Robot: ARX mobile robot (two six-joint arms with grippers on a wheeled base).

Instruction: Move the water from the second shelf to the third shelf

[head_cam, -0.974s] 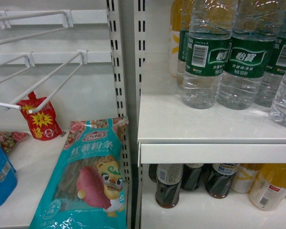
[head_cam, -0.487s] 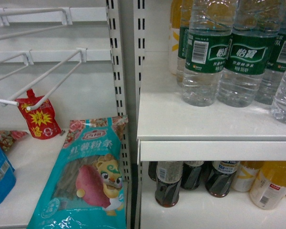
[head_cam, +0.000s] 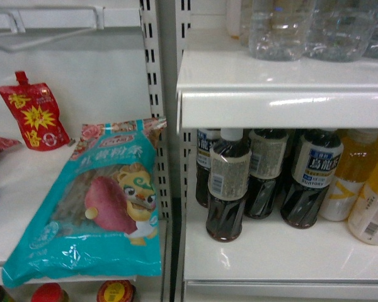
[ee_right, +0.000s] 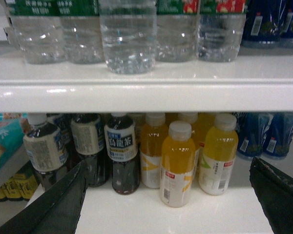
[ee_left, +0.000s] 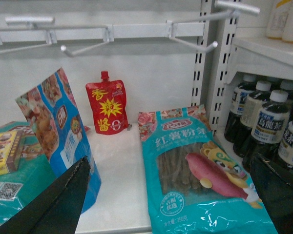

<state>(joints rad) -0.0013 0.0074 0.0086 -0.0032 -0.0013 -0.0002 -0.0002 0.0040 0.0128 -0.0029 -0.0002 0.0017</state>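
Right wrist view gives me the water [ee_right: 128, 41] in a row on the upper shelf [ee_right: 146, 92], above dark tea bottles [ee_right: 121, 151] and orange drinks [ee_right: 178, 163]. My right fingers [ee_right: 53, 204] are spread wide, holding nothing; my left fingers [ee_left: 58, 200] are likewise wide over the teal noodle bag [ee_left: 195, 175].

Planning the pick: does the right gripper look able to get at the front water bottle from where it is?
Probably yes. In the right wrist view the right gripper is open and empty, and the front water bottle stands at the shelf edge with nothing before it. The gripper sits lower, facing the orange drink bottles, so it must rise.
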